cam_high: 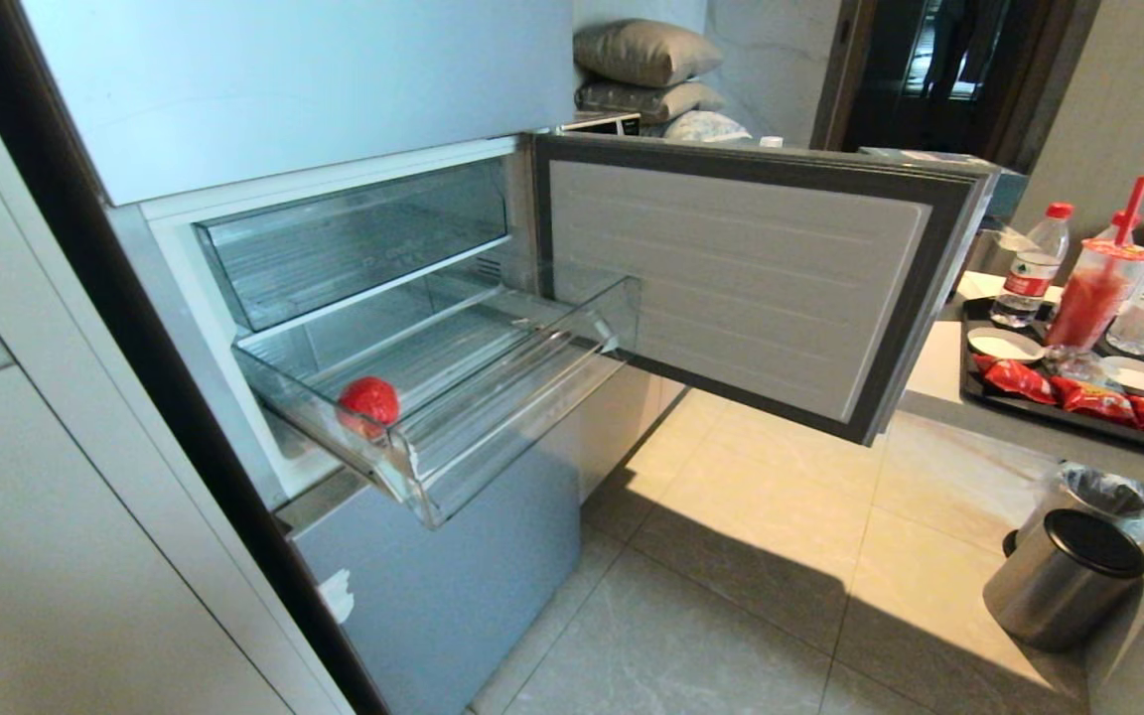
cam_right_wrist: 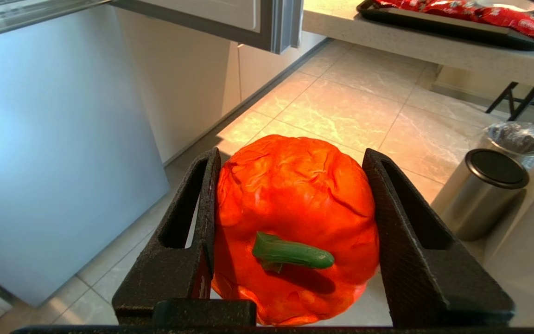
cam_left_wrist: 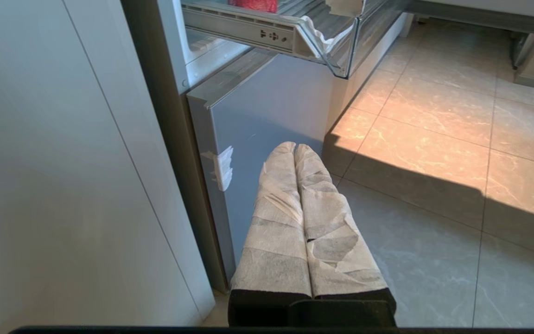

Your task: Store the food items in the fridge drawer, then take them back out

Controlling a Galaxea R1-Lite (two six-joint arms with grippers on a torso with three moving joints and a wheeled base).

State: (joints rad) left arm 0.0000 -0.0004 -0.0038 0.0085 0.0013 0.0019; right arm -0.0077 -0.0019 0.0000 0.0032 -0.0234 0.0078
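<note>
- The clear fridge drawer point(cam_high: 493, 417) is standing pulled out from the open fridge, its curved front lip hanging over the floor; the fridge door point(cam_high: 751, 288) is swinging wide open beside it
- A round red fruit point(cam_high: 368, 402) is lying inside the drawer, near its front left corner; in the left wrist view only a red edge of it point(cam_left_wrist: 254, 4) is showing
- The right pincer point(cam_right_wrist: 290, 162) is clamping the bright red pepper-like piece point(cam_right_wrist: 295, 204) between its two black fingers, the green stem point(cam_right_wrist: 290, 253) pointing toward the camera; it is hanging low over the tiled floor, well apart from the drawer
- The left pincer point(cam_left_wrist: 295, 148) is sitting with its wrapped fingers pressed together, holding nothing, low beside the silver-blue lower panel point(cam_left_wrist: 267, 116)
- A tabletop point(cam_high: 939, 387) is carrying a black tray point(cam_high: 979, 389) with snack packets and bottles; a metal bin point(cam_high: 1064, 581) is standing on the floor
</note>
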